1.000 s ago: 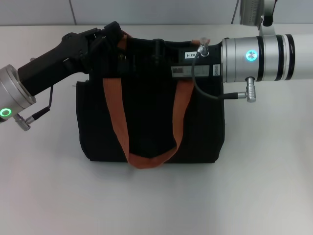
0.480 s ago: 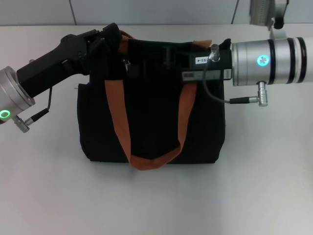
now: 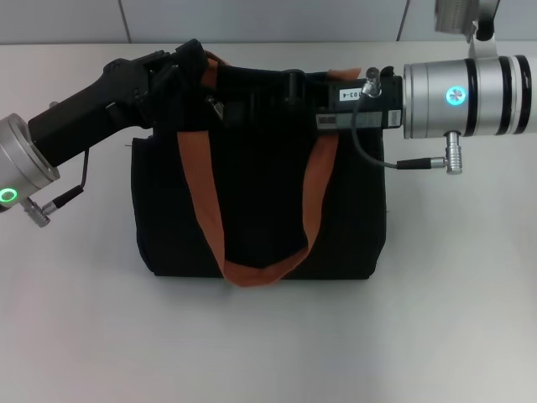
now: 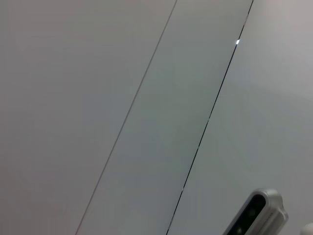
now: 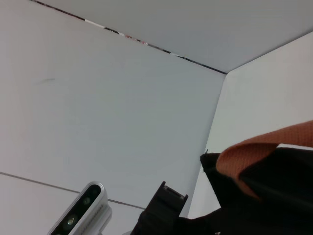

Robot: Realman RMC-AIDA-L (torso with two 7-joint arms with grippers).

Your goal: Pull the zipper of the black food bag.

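Observation:
The black food bag (image 3: 260, 210) stands in the middle of the white table, with one rust-orange handle (image 3: 201, 193) hanging down its front. My left gripper (image 3: 189, 71) is at the bag's top left corner, against the fabric and one handle. My right gripper (image 3: 294, 86) reaches in from the right and lies along the bag's top edge near its middle. A small shiny metal bit (image 3: 216, 107) shows on the top edge beside the left gripper; I cannot tell if it is the zipper pull. The right wrist view shows an orange handle (image 5: 266, 147) over black fabric (image 5: 279, 196).
The white table (image 3: 268, 336) runs bare in front of the bag and to both sides. A pale wall (image 3: 252, 21) stands close behind it. A grey cable (image 3: 369, 155) loops off my right wrist over the bag's upper right corner. The left wrist view shows wall panels (image 4: 122, 122) and a small silver device.
My right arm has slid to the right along the bag's top edge, and its gripper now sits further right. The left arm and the bag have stayed put.

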